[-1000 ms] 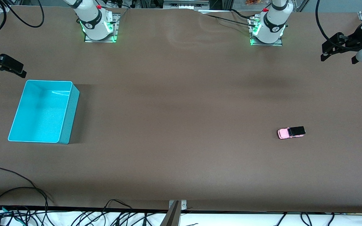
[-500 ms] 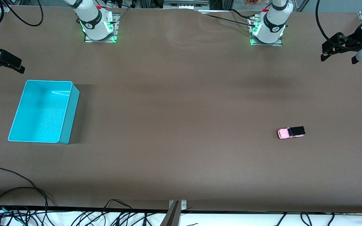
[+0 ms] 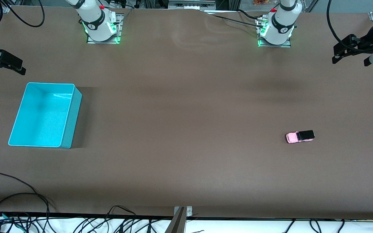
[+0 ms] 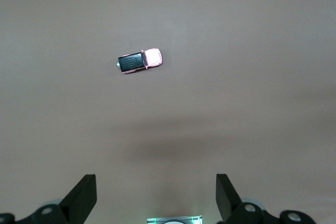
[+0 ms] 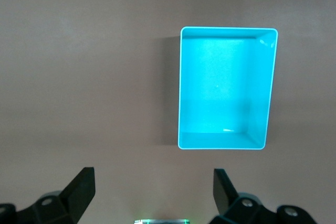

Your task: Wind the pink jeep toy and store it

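Jeep (image 3: 300, 137) alone on desk (image 3: 186, 129), toward left arm's end, well apart from bin (image 3: 45, 115) at right arm's end. Left gripper (image 3: 342, 53) released, up over desk edge. Right gripper (image 3: 10, 63) released too, near bin, waiting.

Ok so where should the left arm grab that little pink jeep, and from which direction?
Probably from straight above, across the pink jeep toy's narrow body, jaws closing on its two long sides near the middle where pink hood meets black roof. It stands upright on its wheels on the bare table, lengthwise along the table, with nothing beside it. The left gripper is open and high near the table's end.
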Controlling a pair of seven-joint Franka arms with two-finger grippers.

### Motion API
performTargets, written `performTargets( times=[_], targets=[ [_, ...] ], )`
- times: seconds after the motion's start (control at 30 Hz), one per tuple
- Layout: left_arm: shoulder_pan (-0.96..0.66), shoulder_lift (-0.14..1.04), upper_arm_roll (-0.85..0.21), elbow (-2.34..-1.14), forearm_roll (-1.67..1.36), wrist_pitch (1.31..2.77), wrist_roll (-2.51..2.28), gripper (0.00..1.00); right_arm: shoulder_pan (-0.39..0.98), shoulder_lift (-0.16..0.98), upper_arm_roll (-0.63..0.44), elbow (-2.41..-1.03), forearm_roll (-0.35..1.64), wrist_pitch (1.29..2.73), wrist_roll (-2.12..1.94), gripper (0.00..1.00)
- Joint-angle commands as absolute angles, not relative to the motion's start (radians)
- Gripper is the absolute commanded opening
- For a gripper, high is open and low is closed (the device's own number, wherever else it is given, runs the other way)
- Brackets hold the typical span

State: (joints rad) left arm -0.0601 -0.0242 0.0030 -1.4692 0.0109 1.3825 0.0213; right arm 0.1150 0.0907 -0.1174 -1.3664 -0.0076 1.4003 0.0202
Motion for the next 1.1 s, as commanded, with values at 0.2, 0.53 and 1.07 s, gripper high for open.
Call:
performTargets(
  times=[0.2,0.53,1.07],
  targets=[
    [-0.048,-0.011,0.005,-1.454,0.009,1.376,0.018,1.0,0.109,0.094,-0.118,-1.351,0.015,1.382,-0.02,1.0],
    [-0.049,-0.006,0.005,-1.535,0.009,1.439,0.014,1.0,0.107,0.097,-0.127,-1.351,0.015,1.381,-0.048,1.0],
    [-0.048,0.035,0.012,-1.772,0.011,1.729,-0.024,1.0,0.107,0.095,-0.127,-1.353,0.023,1.382,-0.067,1.0]
  ],
)
